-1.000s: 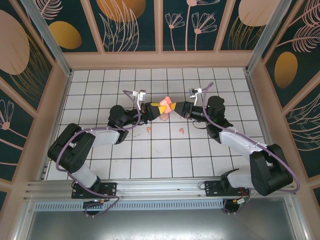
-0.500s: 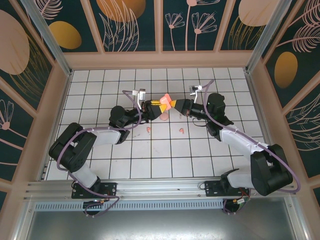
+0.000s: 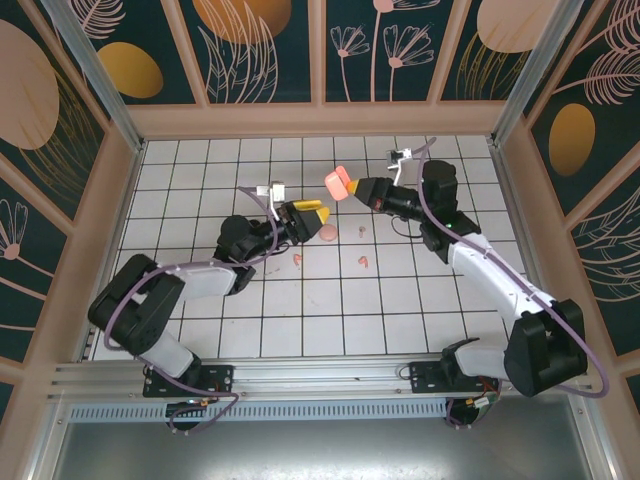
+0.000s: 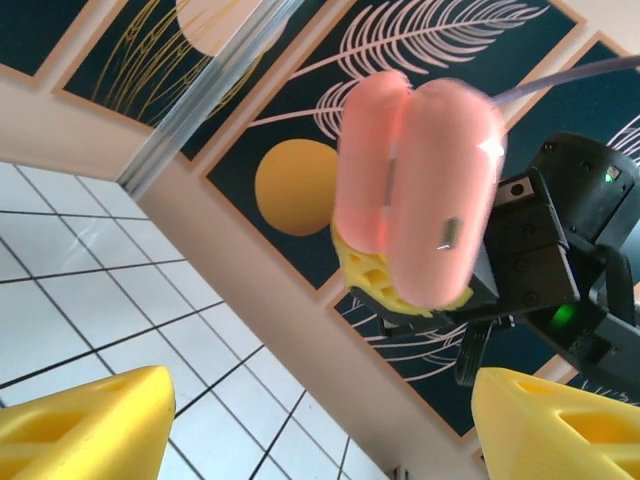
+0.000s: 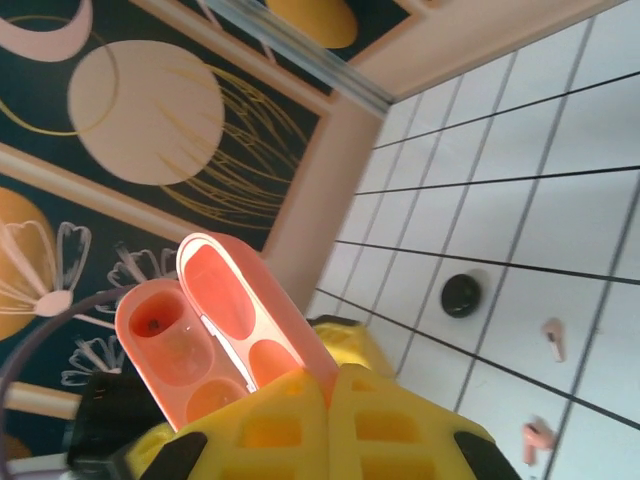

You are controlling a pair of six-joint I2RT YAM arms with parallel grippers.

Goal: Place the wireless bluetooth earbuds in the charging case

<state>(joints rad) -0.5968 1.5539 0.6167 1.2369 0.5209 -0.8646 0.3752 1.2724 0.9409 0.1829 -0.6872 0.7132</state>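
The left arm (image 3: 200, 275) and right arm (image 3: 487, 280) are black with pale grey forearm shells, each trailed by a purple cable (image 3: 252, 190). The jaws are yellow lattice plastic; a green light (image 4: 563, 315) glows on the right wrist.

The charging case (image 3: 338, 183) is a small, rounded, glossy coral-pink shell. It is pinched at its base between the yellow fingers of the right gripper (image 3: 351, 188) and held tilted above the far tiles. Its hinged lid stands open beside the body, and the right wrist view looks into the moulded wells inside. Three tiny pink stemmed earbuds (image 3: 364, 263) lie loose on the white tiled desk (image 3: 400, 300), nearer than the case and apart from one another. Their exact shades are too small to tell.
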